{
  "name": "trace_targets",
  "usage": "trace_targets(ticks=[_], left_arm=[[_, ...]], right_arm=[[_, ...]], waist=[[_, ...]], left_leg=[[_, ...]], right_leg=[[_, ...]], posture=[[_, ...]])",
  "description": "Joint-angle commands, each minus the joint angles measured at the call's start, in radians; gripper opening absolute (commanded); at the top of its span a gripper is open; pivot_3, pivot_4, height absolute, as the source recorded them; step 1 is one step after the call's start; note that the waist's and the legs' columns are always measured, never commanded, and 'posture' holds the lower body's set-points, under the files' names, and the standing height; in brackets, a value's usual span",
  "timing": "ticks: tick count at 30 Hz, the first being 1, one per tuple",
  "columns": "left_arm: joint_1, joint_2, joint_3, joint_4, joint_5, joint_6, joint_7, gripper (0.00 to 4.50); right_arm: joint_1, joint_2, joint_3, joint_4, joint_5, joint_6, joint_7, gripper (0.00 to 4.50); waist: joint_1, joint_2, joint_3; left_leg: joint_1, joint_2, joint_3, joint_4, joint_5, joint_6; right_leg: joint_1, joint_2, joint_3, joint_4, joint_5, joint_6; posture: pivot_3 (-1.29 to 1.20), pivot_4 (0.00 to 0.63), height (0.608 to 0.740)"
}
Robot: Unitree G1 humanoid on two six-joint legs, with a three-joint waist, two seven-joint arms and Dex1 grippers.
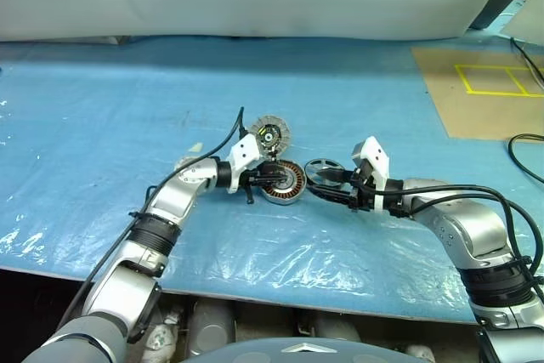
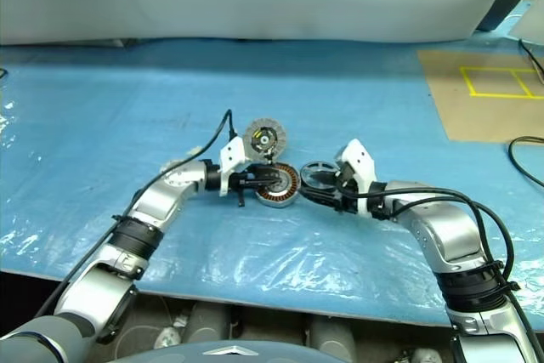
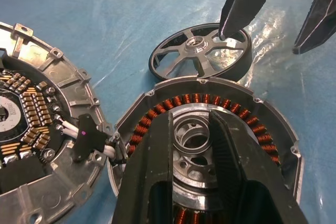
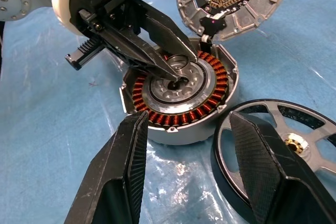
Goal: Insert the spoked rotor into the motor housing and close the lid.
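Motor housing [image 4: 178, 98] on the blue tabletop [image 1: 102, 125], directly under the left gripper [image 4: 176, 74]; left fingers [image 3: 152, 171] nearly together, tips dipped into the dark centre bore inside the copper windings, apparently gripping the centre hub. Lid [image 3: 37, 124] swung open and propped up just beside those fingers, tethered to the housing rim by short white wires. Spoked rotor [image 3: 202, 51] just beyond the left fingertips, touching or nearly touching the housing's far rim, tilted with one edge raised. Right gripper [image 3: 268, 19] half spread around that rotor: one fingertip above the rotor near its rim, the other outside the dark ring, so open about the rim, not yet gripping it.

Risks, as judged from here:
- Left fingers blocking the bore where the rotor must drop; collision between both sets of fingers likely unless withdrawn first.
- Loose rim pinch letting the rotor slip or swing.
- Tilted entry scraping the windings or jamming.
- Wires trapped when closing the lid.
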Motion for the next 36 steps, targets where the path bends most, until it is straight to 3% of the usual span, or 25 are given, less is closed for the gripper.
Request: trace_targets(ticks=[1, 24, 31, 36], left_arm=[[0.001, -0.006, 0.003, -0.013, 0.006, -0.023, 0.002, 0.68], [0.021, -0.005, -0.007, -0.008, 0.033, 0.004, 0.001, 0.68], [0.018, 0.013, -0.008, -0.005, 0.04, 0.014, -0.006, 3.01], [0.005, 0.019, 0.029, -0.052, 0.01, 0.032, 0.001, 3.01]], right_arm=[[-0.002, -0.008, -0.019, -0.021, -0.001, -0.014, -0.005, 2.6], [-0.001, -0.001, -0.006, 0.006, -0.057, -0.008, -0.035, 2.6], [-0.007, 0.004, -0.001, 0.021, -0.069, -0.007, -0.04, 2.6], [-0.017, 0.013, -0.016, 0.017, -0.049, 0.002, -0.035, 2.6]], waist=[[0.0, 0.0, 0.0], [0.003, 0.0, 0.0], [0.003, 0.0, 0.0], [0.001, 0.0, 0.0]], left_leg=[[0.0, 0.0, 0.0, 0.0, 0.0, 0.0], [0.0, 0.0, 0.0, 0.001, 0.0, 0.0], [0.001, 0.0, 0.0, 0.001, 0.0, 0.0], [0.001, 0.0, 0.0, 0.001, 0.0, 0.0]], right_leg=[[0.0, 0.0, 0.0, 0.0, 0.0, 0.0], [0.0, 0.0, 0.0, 0.001, -0.001, -0.002], [0.0, 0.0, 0.0, 0.001, -0.001, -0.002], [0.0, 0.0, 0.0, 0.002, -0.001, -0.002]], posture=[[0.0, 0.15, 0.74], [0.0, 0.15, 0.74], [0.0, 0.15, 0.74], [0.0, 0.15, 0.74]])
